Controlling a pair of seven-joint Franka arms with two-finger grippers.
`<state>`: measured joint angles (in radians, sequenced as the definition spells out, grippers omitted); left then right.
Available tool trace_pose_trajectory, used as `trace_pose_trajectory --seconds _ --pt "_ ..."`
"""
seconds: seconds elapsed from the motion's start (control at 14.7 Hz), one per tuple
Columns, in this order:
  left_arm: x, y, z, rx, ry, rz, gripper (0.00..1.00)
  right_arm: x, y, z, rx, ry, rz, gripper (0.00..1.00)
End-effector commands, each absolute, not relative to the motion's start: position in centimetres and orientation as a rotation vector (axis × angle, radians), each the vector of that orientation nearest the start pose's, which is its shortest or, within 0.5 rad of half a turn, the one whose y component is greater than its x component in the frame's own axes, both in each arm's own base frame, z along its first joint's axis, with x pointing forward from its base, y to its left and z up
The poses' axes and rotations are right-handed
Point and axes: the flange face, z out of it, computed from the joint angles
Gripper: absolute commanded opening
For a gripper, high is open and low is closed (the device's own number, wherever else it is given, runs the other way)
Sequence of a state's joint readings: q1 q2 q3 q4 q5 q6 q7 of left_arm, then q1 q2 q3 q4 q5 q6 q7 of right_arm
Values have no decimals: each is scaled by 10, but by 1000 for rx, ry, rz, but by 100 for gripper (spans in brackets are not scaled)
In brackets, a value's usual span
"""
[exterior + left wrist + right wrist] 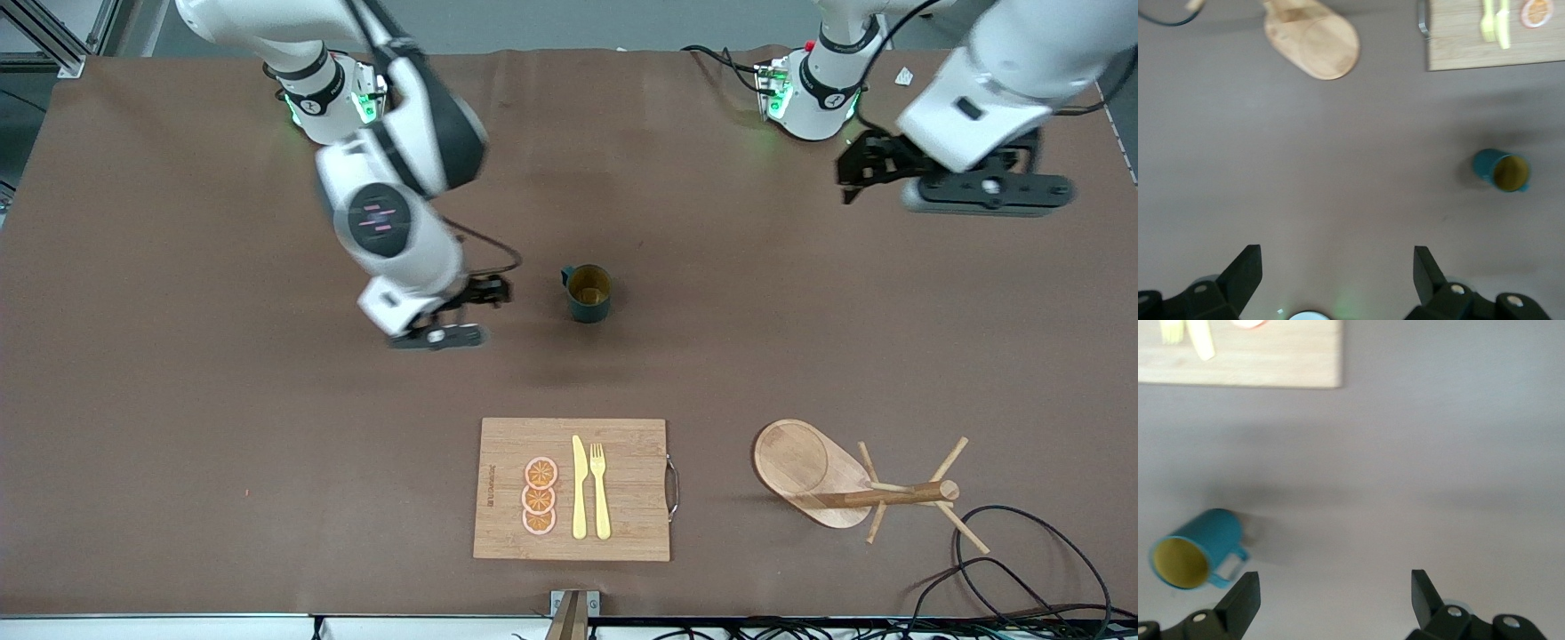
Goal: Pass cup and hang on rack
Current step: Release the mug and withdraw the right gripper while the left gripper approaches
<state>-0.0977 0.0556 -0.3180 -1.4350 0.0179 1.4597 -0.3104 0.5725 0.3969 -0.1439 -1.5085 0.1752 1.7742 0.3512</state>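
Note:
The dark teal cup (588, 292) stands upright on the brown table near its middle, handle toward the right arm's end. It also shows in the right wrist view (1198, 547) and the left wrist view (1501, 171). My right gripper (492, 292) is open and empty, well above the table just beside the cup, apart from it; its jaws stand wide in the right wrist view (1335, 590). The wooden rack (805, 467) stands toward the left arm's end, nearer the front camera. My left gripper (855, 171) is open and empty, moving over the table near its base (1337, 267).
A bamboo cutting board (573, 489) with a yellow knife, a fork and three orange slices lies nearer the front camera than the cup. Black cables (1022, 569) lie by the rack at the table's front edge. The rack's base (1315, 43) shows in the left wrist view.

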Motion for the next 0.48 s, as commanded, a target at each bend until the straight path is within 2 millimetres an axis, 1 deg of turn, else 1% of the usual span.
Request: trace_pose_trajectory --seconds 0.0,0.07,0.14,0.2,0.27,0.34,0.41 --pt "500 -285 639 -3149 57 51 100 605 204 461 -3055 -97 272 100" --pt "493 -310 629 -3146 -2 67 100 610 170 469 -3095 -97 269 100" --pt "484 -336 622 -3151 -30 64 100 613 143 478 -3129 -136 255 100" --pt "469 -369 611 -3149 -63 75 100 614 115 486 -3137 -178 260 100" --pt "457 -395 601 -3145 -122 75 100 615 81 493 -3126 -193 271 100" --pt "452 -416 593 -3156 -216 43 100 616 49 501 -3112 -219 277 100" --pt "438 -447 584 -3170 -301 12 100 616 20 510 -3101 -254 285 100"
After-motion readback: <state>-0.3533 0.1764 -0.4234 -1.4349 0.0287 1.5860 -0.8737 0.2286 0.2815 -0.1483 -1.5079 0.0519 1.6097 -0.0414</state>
